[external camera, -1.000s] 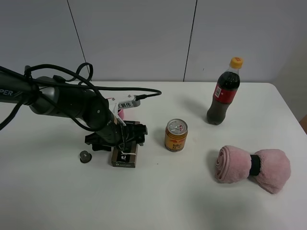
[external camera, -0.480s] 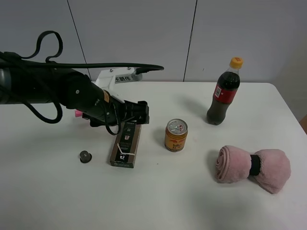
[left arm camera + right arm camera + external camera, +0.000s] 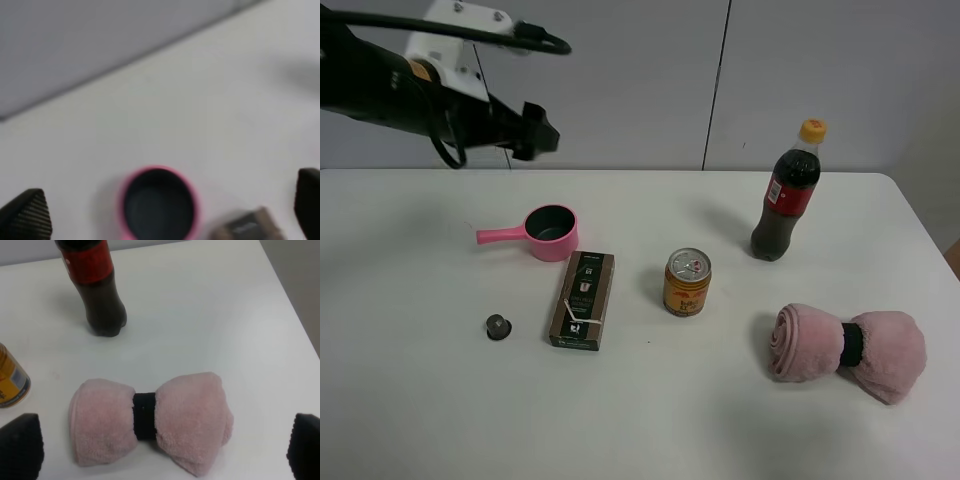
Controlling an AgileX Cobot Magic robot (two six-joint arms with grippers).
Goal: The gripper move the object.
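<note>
The object, a flat long dark box (image 3: 582, 299) with tan edges, lies on the white table left of the can. One blurred corner of the box (image 3: 245, 227) shows in the left wrist view. My left gripper (image 3: 534, 128) is raised high at the back left, well above and apart from the box. In its wrist view the left gripper (image 3: 168, 205) is open and empty, with its fingertips (image 3: 29, 214) wide apart. My right gripper (image 3: 162, 447) is open and empty above the pink towel. It does not show in the exterior view.
A pink pot (image 3: 552, 232) stands just behind the box and also shows in the left wrist view (image 3: 159, 205). A small dark capsule (image 3: 498, 326) lies left of the box. A gold-red can (image 3: 687, 282), a cola bottle (image 3: 785, 190) and a rolled pink towel (image 3: 845, 348) are to the right.
My left gripper has let go of the box and risen up and back to the left. The box stays flat on the table. The pink pot has come into view.
</note>
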